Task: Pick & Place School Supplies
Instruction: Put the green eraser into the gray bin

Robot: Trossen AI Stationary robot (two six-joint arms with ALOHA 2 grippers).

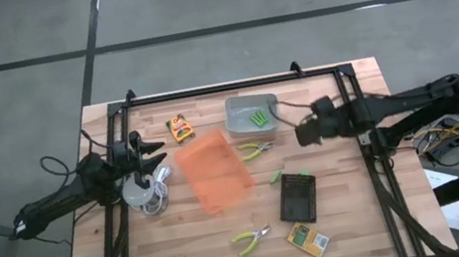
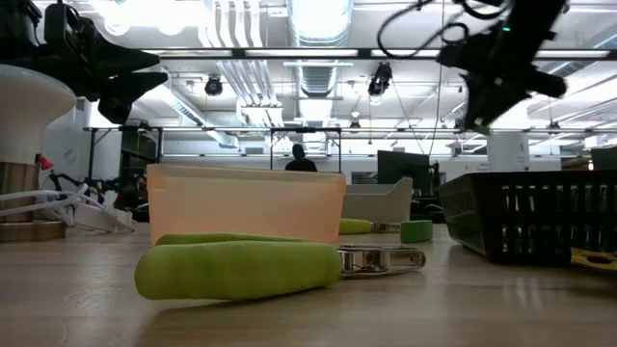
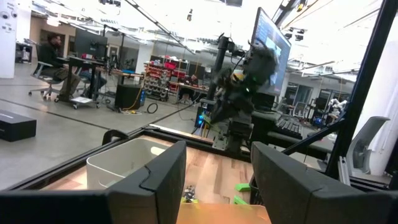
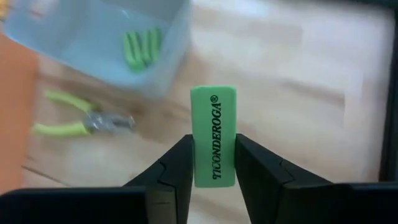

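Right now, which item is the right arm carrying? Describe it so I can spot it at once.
Start at the grey bin at the table's far edge; the right tool hangs just right of it. Between its fingers stands a flat lime-green eraser, printed TICONDEROGA, much like the green erasers lying in the bin.

An orange bin (image 1: 214, 176) lies tilted at the frame's centre. A grey bin (image 1: 241, 119) sits just above it. A black mesh tray (image 1: 298, 196) lies lower right. A white round thing with coiled cable (image 1: 141, 195) sits centre-left on the wooden table (image 1: 358, 228).
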